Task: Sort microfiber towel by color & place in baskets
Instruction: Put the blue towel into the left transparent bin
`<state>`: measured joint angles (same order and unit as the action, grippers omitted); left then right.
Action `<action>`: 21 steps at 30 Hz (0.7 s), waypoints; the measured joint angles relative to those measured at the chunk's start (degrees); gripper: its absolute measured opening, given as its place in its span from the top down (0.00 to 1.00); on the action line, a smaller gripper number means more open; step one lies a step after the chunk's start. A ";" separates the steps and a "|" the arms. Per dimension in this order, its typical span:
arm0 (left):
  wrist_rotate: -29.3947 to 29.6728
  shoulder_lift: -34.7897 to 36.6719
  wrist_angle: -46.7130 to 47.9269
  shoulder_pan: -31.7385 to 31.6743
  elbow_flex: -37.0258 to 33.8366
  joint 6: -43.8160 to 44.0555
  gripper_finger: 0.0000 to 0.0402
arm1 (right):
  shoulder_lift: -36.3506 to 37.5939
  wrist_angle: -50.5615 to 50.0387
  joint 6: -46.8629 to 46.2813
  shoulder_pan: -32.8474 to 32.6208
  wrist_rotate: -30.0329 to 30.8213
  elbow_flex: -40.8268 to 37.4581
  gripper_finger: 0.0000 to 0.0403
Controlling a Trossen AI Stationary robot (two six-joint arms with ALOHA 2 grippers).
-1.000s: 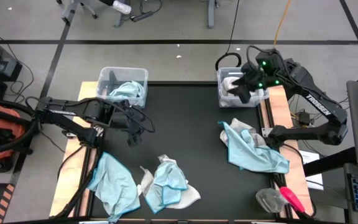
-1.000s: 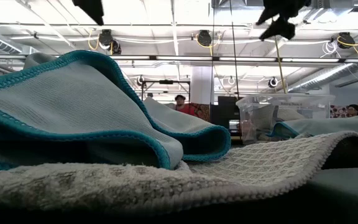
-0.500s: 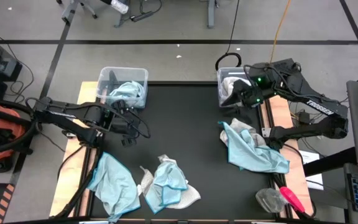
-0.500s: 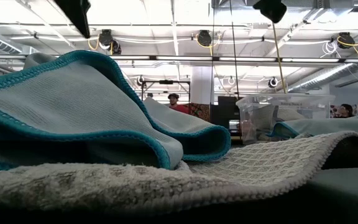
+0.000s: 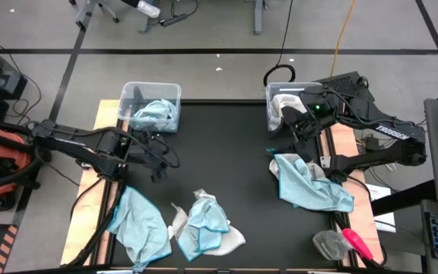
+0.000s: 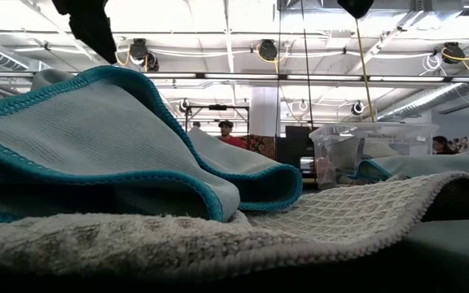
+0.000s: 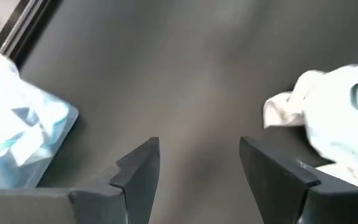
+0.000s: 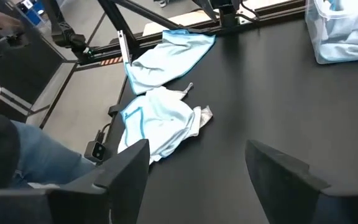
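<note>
The left basket [image 5: 150, 105] at the far left holds a blue towel; the right basket [image 5: 289, 103] at the far right holds a white one. A blue towel [image 5: 139, 232] lies near left, a blue-and-white heap [image 5: 204, 224] near centre, and a blue towel over a white one [image 5: 310, 184] at the right. My left gripper [image 5: 160, 166] is open and empty over bare table near the left basket; its wrist view [image 7: 197, 149] shows the gap. My right gripper [image 5: 304, 131] is open and empty [image 8: 197, 149], just near of the right basket.
A red-handled tool and a grey cloth [image 5: 348, 242] lie at the near right corner. The black tabletop [image 5: 226, 152] is bare between the baskets and the towels. A person's legs [image 8: 17, 155] show beyond the table's edge in the right wrist view.
My right gripper has gone from over the right basket toward the table's near edge, and now stands just outside the basket. My left gripper has drawn a little toward the table's left edge and come lower. The towels have kept still.
</note>
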<state>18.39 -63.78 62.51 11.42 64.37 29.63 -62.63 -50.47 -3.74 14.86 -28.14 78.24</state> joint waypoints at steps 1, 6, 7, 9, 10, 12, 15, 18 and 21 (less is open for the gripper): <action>-0.09 0.35 -0.32 0.00 -0.29 0.00 0.43 | 0.00 0.34 -0.15 -0.10 0.04 0.00 0.37; -0.15 2.53 -0.63 0.00 -2.87 0.00 0.43 | -0.04 2.48 -2.35 -1.51 1.37 0.00 0.37; -0.15 3.10 -0.69 0.03 -3.62 0.00 0.43 | -0.04 2.72 -2.51 -1.87 1.45 0.00 0.37; -0.15 4.38 -1.31 0.35 -5.20 0.01 0.43 | -0.04 2.72 -2.60 -2.49 1.46 0.00 0.37; -0.41 5.10 -1.97 0.48 -6.01 0.02 0.43 | -0.04 2.74 -2.75 -2.81 1.52 0.00 0.37; -1.89 6.42 -3.24 0.96 -7.38 0.03 0.43 | -0.04 2.73 -3.87 -3.63 2.18 0.00 0.37; -4.14 8.34 -5.97 1.96 -8.87 0.08 0.43 | -0.08 2.72 -4.82 -5.25 3.10 0.00 0.37; -7.64 10.20 -9.88 3.29 -10.75 0.09 0.43 | -0.09 2.72 -5.39 -7.51 3.30 0.00 0.37; -10.49 10.75 -11.96 4.87 -11.84 0.07 0.43 | -0.41 3.01 -6.57 -9.80 5.54 0.00 0.37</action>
<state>7.90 -53.04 50.55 16.29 52.53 29.69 -63.04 -47.45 -10.31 5.06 -22.59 78.24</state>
